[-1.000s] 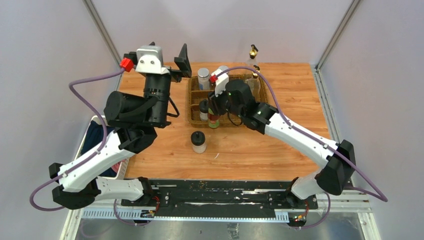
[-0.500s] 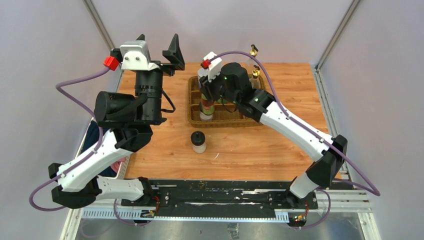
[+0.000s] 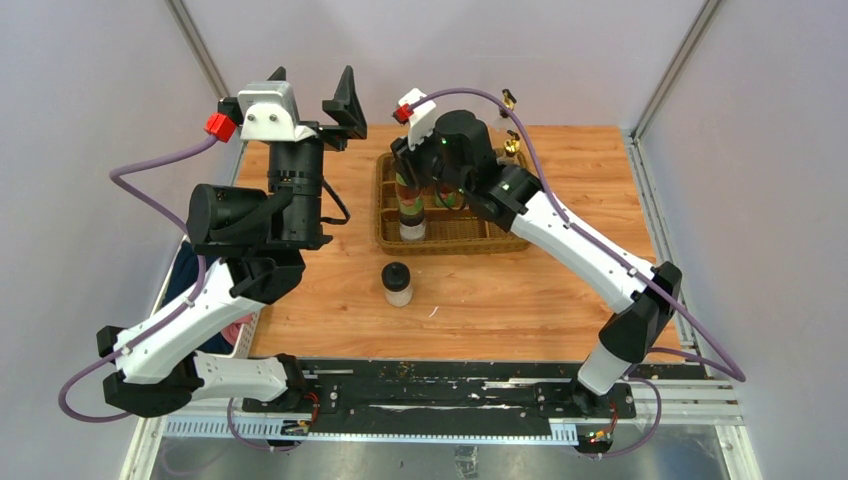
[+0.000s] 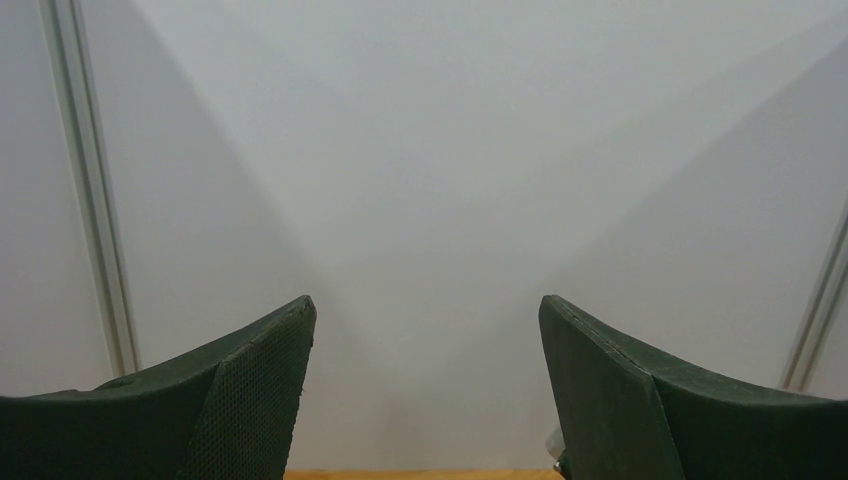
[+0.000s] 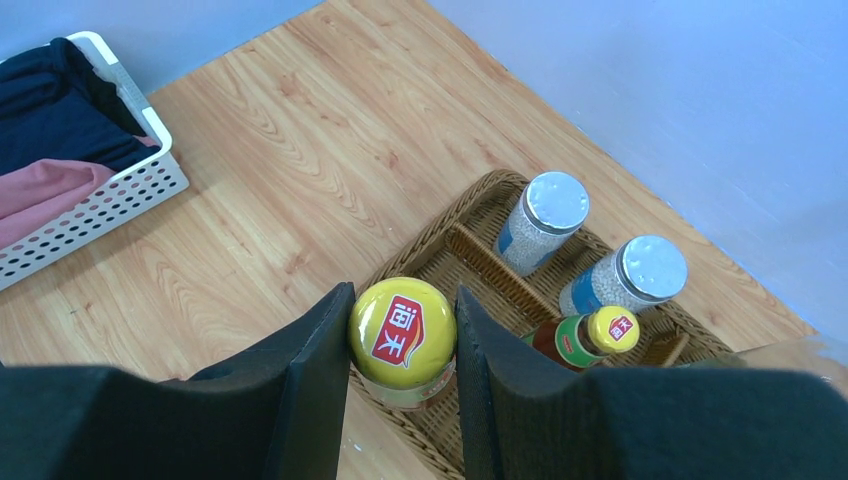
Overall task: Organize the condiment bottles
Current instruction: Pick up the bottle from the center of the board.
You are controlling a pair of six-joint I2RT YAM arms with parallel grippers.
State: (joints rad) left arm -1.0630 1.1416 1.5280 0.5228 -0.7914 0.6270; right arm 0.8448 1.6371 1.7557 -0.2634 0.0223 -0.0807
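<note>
My right gripper point(image 3: 408, 172) is shut on the yellow cap of a red/green-labelled sauce bottle point(image 5: 402, 332) and holds it upright above the front left of the wicker tray point(image 3: 470, 243). In the right wrist view, a second sauce bottle point(image 5: 585, 337) and two silver-lidded shakers point(image 5: 543, 222) point(image 5: 626, 275) stand in the tray. A black-lidded pale jar point(image 3: 397, 283) stands on the table in front of the tray. Two gold-spouted cruets point(image 3: 508, 100) point(image 3: 513, 144) stand at the back. My left gripper point(image 3: 312, 95) is open, empty, raised, and faces the back wall.
A white perforated basket point(image 5: 95, 195) with dark and pink cloth sits off the table's left edge and also shows in the top view point(image 3: 185, 268). The tray's dividers point(image 5: 480, 255) split it into compartments. Grey walls enclose the back and sides.
My right gripper has lifted the sauce bottle from the tray's front edge up and toward the back left. My left arm rose slightly, then stayed still.
</note>
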